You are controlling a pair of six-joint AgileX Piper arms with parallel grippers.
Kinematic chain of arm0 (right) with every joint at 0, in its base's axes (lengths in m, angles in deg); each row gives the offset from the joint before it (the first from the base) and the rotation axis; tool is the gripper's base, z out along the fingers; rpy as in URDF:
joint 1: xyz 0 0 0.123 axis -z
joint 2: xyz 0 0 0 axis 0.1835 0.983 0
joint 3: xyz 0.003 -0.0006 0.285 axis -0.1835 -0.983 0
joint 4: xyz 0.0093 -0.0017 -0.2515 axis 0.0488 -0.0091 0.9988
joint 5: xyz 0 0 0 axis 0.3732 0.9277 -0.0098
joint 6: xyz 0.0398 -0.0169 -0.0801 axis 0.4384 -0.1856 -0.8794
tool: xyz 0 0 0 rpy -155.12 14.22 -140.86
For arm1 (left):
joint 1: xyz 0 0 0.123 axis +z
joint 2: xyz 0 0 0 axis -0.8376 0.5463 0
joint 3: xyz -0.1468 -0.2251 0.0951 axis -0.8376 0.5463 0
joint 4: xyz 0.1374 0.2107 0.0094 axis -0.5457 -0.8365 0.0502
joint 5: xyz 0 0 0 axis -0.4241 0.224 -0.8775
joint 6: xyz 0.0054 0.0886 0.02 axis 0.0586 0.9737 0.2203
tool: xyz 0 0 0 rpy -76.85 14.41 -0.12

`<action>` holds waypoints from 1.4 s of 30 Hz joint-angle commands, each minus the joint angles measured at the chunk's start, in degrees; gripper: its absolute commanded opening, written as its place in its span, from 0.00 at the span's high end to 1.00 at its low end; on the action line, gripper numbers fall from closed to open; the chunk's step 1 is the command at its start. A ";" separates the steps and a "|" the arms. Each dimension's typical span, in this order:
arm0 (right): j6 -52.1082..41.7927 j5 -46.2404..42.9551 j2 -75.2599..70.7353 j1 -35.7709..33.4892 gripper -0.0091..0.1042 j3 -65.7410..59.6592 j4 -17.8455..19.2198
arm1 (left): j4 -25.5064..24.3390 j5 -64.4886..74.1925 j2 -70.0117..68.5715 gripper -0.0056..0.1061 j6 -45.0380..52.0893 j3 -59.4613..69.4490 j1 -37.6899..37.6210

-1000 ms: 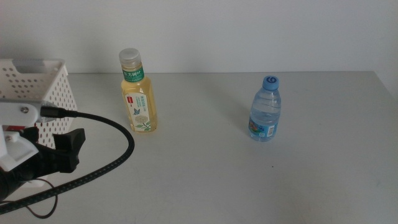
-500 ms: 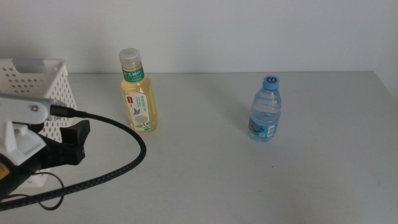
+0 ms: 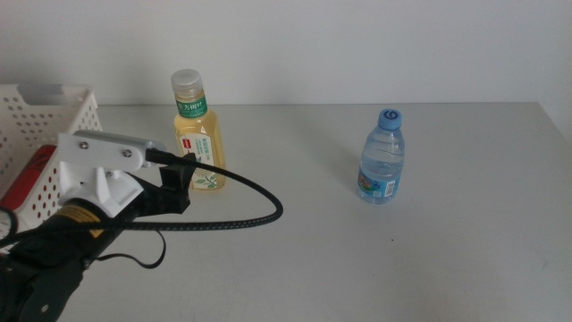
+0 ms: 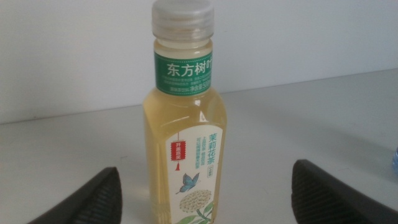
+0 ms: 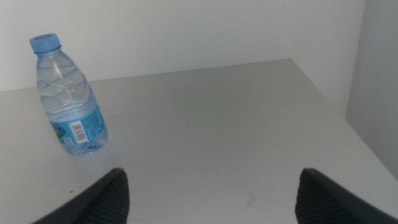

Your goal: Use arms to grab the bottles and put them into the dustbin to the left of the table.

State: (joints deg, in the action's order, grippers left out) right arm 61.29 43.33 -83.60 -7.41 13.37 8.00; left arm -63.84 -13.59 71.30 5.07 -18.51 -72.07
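The yellow tea bottle (image 3: 198, 134) stands upright on the desk (image 3: 375, 241) near its far edge, just beside the white basket (image 3: 40, 134) at the left. The left gripper (image 3: 179, 183) reaches in from the left, its fingers (image 4: 102, 196) spread wide and released, with the tea bottle (image 4: 185, 124) standing between them in the left wrist view — no contact shows on either side. In the middle view the gripper's black end covers part of the bottle's lower label, so how near the fingers are to it is hard to judge. A red shape (image 3: 27, 174) shows inside the basket, too hidden to make out. The small water bottle (image 3: 381, 157) with a blue cap stands upright well to the right, apart from everything. The right gripper (image 5: 208, 193) waits out of the middle view; its fingers are open and hold nothing, and the water bottle (image 5: 67, 99) stands off to one side ahead of them. A thick black cable (image 3: 237, 210) loops over the desk from the left arm.
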 commanded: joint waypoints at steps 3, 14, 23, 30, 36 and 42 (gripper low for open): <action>-0.29 -4.26 -1.26 0.24 0.09 0.55 0.70 | -0.82 -8.60 5.39 0.11 -1.85 -4.79 -0.38; -0.29 -4.26 -1.26 0.24 0.09 0.55 0.70 | -0.17 -8.61 16.05 0.11 -1.42 -15.12 -0.38; -0.29 -4.26 -1.26 0.24 0.09 0.55 0.70 | 1.20 -8.55 21.70 0.11 -0.17 -20.21 -0.11; -0.29 -4.26 -1.26 0.24 0.09 0.55 0.70 | 2.36 -8.60 25.95 0.11 -0.09 -24.54 -0.11; -0.29 -4.26 -1.26 0.24 0.09 0.55 0.70 | 2.36 -9.87 28.86 0.19 2.12 -27.59 -0.11; -0.29 -4.26 -1.26 0.24 0.09 0.55 0.70 | 2.76 -8.69 29.12 0.61 4.18 -28.03 -0.11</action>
State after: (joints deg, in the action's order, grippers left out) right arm 61.29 43.33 -83.60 -7.41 13.37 8.00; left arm -61.47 -18.45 103.38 9.06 -45.06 -72.15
